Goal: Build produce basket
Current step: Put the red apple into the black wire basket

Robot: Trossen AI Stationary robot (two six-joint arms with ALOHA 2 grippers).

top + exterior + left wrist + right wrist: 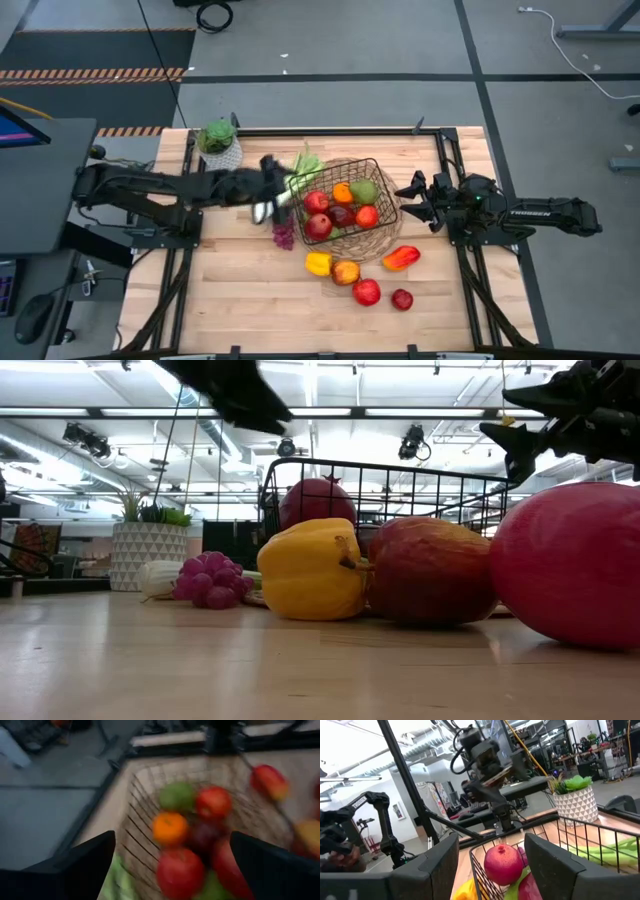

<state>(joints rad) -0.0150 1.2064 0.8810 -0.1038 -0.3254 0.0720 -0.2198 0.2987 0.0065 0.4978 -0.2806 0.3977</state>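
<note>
My left arm lies stretched across the tabletop (pixel 230 300) from its base at the left edge, nearly level, with the wrist turned toward the basket (pixel 352 208). My left pincer (pixel 268 197) hangs just beside the basket's left rim, over the leek (pixel 300 172), whose green leaves lie against that rim. The wrist view shows my two fingers (pixel 80 865) set wide apart with nothing between them, the basket's contents in the gap beyond.

My right arm reaches in from the right edge, held level and raised above the tabletop. My right pincer (pixel 413 200) points at the basket's right rim, near it but apart. Its fingers (pixel 440 865) stand well apart and hold nothing.

The basket sits at the tabletop's middle, tilted. Inside it: an orange (pixel 342 192), a green pear (pixel 364 190), red apples (pixel 318 226) and a dark fruit between them.

Outside the basket:
- purple grapes (pixel 284 236) on the tabletop just left of it, below my left pincer
- yellow pepper (pixel 318 263) and an orange-red fruit (pixel 346 271) touching, at its near edge
- red-orange pepper (pixel 400 257) at its near right
- two red fruits (pixel 367 292) further toward the near edge

A potted plant (pixel 219 143) stands at the far left corner, apart from the work
</note>
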